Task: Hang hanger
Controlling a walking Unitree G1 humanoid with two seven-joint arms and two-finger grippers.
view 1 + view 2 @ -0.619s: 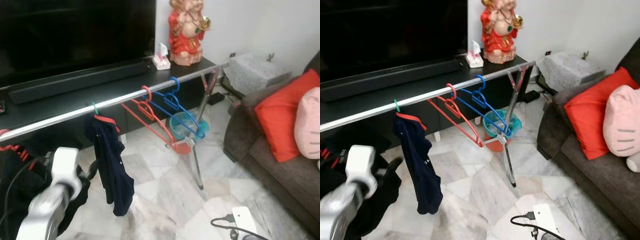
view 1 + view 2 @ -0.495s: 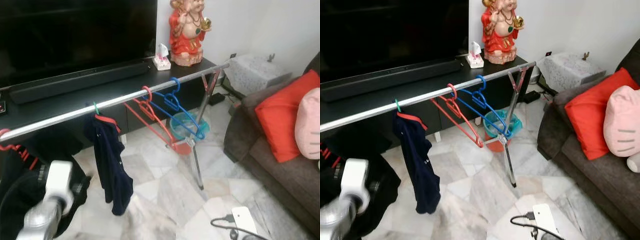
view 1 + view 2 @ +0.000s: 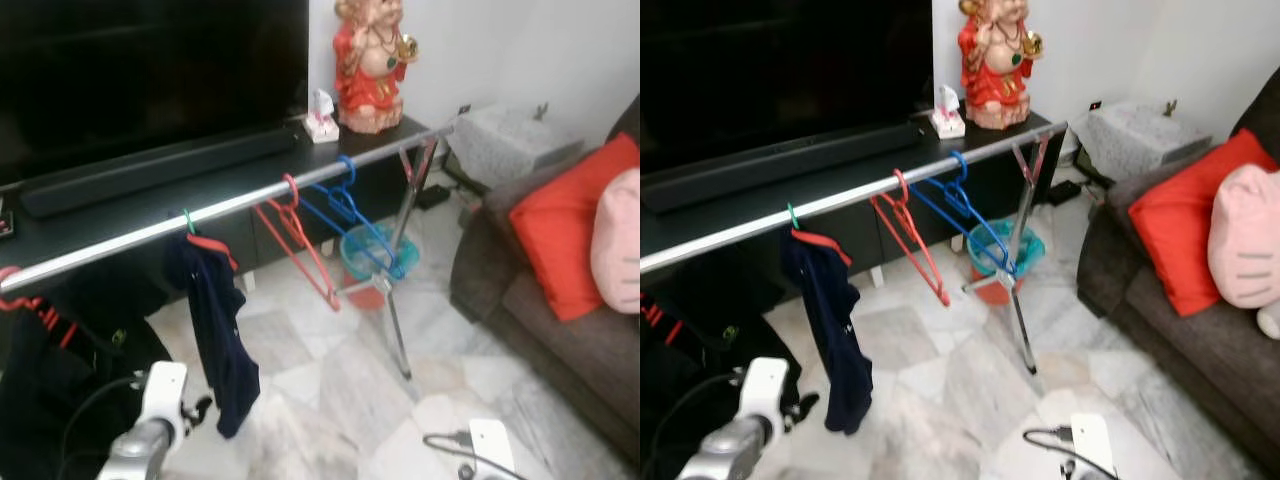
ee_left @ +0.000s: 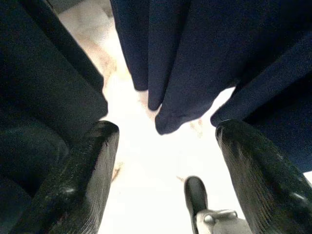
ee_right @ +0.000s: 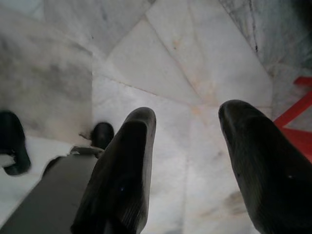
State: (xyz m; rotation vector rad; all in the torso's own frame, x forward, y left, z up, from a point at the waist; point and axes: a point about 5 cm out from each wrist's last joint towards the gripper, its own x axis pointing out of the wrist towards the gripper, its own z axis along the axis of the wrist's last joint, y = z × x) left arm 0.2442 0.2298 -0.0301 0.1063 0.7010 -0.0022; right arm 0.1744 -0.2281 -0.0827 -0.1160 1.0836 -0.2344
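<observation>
Both grippers' jaws gape empty: left gripper has dropped lower beside limp navy garment; smooth steel rail unchanged.

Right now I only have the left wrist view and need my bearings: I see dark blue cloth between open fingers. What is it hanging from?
Observer: The navy garment hangs on a green-hooked hanger on the silver rail.
Operator: Is the left gripper holding a hanger?
Observer: No. The left gripper is open and empty, low beside the garment's hem.
Operator: Any bare hangers on that rail?
Observer: Yes, a red hanger and a blue hanger hang further toward the robot's right.
Operator: And the right gripper?
Observer: The right gripper is open and empty, pointing at the marble floor.
</observation>
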